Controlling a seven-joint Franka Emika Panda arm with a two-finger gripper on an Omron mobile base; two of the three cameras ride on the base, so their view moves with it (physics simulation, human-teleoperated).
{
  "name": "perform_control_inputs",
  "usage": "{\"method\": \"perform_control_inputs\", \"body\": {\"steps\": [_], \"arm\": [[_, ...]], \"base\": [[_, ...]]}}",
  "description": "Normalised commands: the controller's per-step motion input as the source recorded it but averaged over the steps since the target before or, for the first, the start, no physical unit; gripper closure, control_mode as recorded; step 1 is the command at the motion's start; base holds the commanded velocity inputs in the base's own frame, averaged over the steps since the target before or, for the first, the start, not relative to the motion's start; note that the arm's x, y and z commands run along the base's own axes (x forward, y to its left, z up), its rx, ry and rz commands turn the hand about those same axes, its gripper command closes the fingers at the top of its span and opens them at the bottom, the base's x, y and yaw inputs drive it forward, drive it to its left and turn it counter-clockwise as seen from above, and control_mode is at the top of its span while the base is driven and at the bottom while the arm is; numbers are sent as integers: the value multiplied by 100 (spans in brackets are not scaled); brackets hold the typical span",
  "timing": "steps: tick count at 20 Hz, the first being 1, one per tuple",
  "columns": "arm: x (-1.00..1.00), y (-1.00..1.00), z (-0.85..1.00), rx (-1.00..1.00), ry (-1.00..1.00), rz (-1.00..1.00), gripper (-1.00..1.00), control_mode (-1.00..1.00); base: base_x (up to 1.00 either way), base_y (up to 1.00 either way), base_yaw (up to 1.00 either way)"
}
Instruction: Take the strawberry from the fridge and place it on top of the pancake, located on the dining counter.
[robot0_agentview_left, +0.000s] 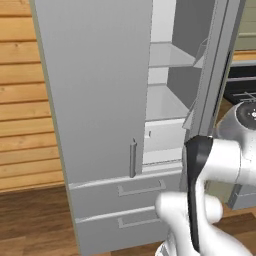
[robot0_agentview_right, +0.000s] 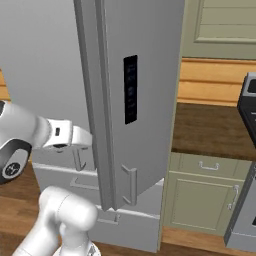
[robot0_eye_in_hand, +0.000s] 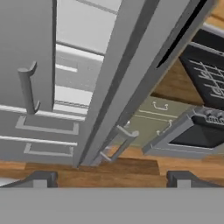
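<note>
Gripper (robot0_eye_in_hand: 111, 177) wide open, nothing between its two dark tips, nothing held.

Far left of the gripper in the hand view: the shut grey door of the fridge (robot0_agentview_left: 95, 90), flat and smooth, with a round bar handle (robot0_eye_in_hand: 28, 89) standing up on it. Below that, two grey drawers (robot0_eye_in_hand: 43, 138), each with a thin flat pull. Just past the shut door, white shelves (robot0_agentview_left: 167, 102) inside the fridge, plain and smooth. Strawberry not to be made out on them.

Straight ahead of the gripper, a little left: the open fridge door (robot0_eye_in_hand: 131, 74), seen edge-on, leaning up and away like a tall grey wall. Stands between the gripper and the right part of the room. Bar handle (robot0_eye_in_hand: 120, 142) low on its outer face, just above and between the tips. Long black panel (robot0_agentview_right: 130, 90) on that face in the right base view.

Below the tips: brown wood floor (robot0_eye_in_hand: 109, 168) with plank lines.

Right of the open door: pale green cupboards (robot0_agentview_right: 205, 192) with small curved handles, a dark brown wood top (robot0_agentview_right: 210, 130) over them, wood-plank wall behind. Furthest right: a dark stove (robot0_eye_in_hand: 205, 76) with a wire grate and a grey front.
</note>
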Motion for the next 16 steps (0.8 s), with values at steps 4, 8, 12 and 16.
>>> {"method": "perform_control_inputs", "body": {"steps": [4, 8, 12, 16], "arm": [[2, 89, 64, -35, 24, -18, -100, -100], [76, 40, 2, -44, 40, -17, -100, -100], [100, -8, -36, -35, 48, -5, -100, -100], [100, -13, -41, -35, 40, -7, -100, -100]], "base": [[0, 0, 0], [0, 0, 0], [0, 0, 0], [0, 0, 0]]}}
